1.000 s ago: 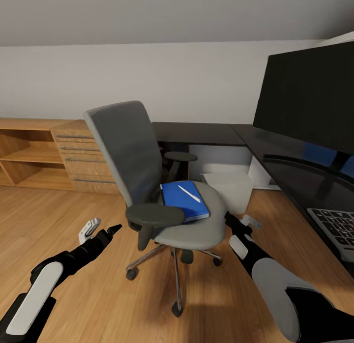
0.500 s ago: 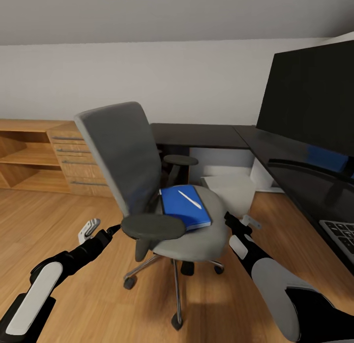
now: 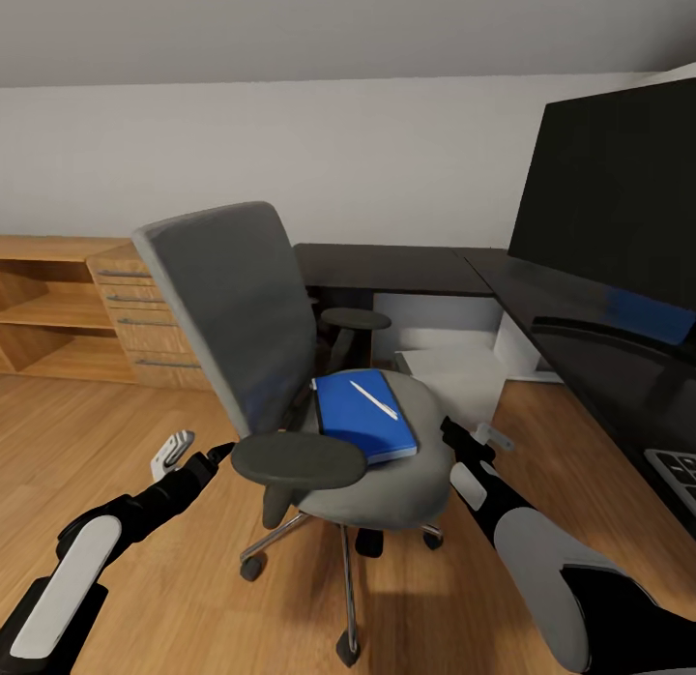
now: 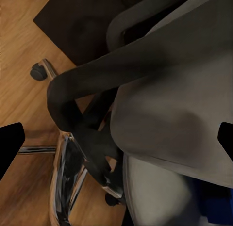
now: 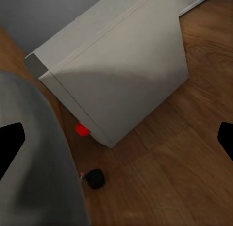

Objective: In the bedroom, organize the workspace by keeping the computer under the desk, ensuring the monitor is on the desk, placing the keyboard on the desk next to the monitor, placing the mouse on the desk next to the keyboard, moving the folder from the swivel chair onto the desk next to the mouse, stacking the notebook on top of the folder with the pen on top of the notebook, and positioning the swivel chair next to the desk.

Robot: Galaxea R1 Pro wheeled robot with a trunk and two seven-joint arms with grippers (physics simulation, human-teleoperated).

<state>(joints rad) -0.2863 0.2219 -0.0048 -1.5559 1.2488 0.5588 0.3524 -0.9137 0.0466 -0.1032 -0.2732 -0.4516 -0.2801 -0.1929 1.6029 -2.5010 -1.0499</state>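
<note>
Flanking swivel chair (image 3: 290, 366), both arms outstretched

Both black-and-white arms reach forward and low, elbows bent. The left black two-fingered tool (image 3: 198, 452) points ahead with its fingers spread wide and nothing between them. The right black two-fingered tool (image 3: 474, 435) also stands spread apart and empty, angled slightly inward.

Even, soft lighting; worktop (image 3: 590, 351) glossy with blue reflection; faint shadow beneath swivel chair (image 3: 290, 366); wrist views slightly blurred
</note>
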